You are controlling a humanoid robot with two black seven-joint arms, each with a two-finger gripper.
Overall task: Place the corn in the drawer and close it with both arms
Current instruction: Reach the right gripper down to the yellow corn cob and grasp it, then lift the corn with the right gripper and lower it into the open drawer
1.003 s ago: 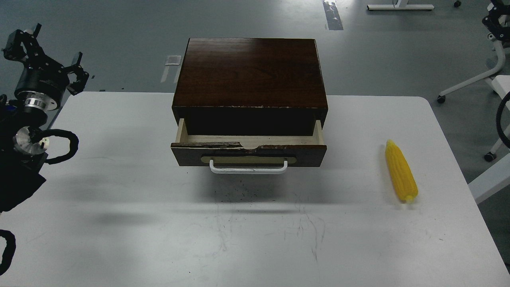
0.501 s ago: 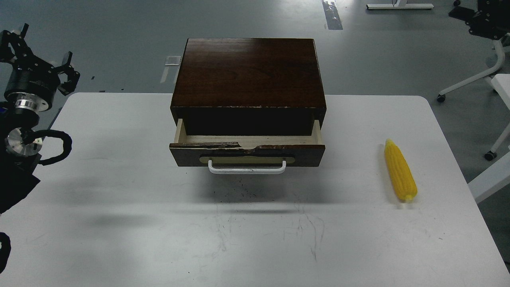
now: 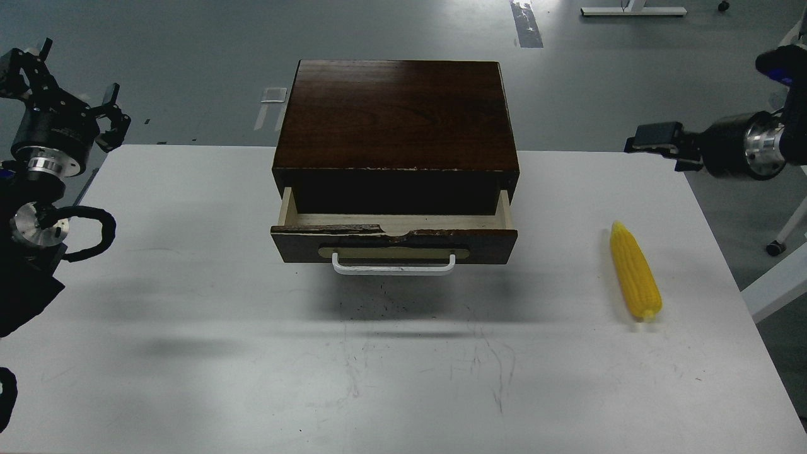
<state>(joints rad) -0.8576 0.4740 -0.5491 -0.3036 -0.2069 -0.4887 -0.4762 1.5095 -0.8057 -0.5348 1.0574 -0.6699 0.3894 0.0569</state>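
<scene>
The yellow corn [image 3: 635, 271] lies on the white table [image 3: 189, 302] at the right, pointed end away from me. The dark brown drawer [image 3: 394, 244] with its white bar handle [image 3: 393, 265] stands partly pulled out of the wooden box [image 3: 396, 113]; the pale wood inside shows and looks empty. My left gripper [image 3: 70, 88] is open, raised beyond the table's far left corner, far from the drawer. My right gripper [image 3: 656, 137] reaches in from the right, above the table's far right corner, well behind the corn. It is seen side-on and dark, so its fingers cannot be told apart.
The box stands at the table's far middle, its back overhanging the far edge. White furniture legs on wheels [image 3: 744, 135] stand on the grey floor at the right, behind my right arm. Bare table surface lies in front of the drawer.
My right arm has come into view from the upper right and swung down toward the table's far right corner. My left gripper has shifted only slightly. Corn and drawer have not moved.
</scene>
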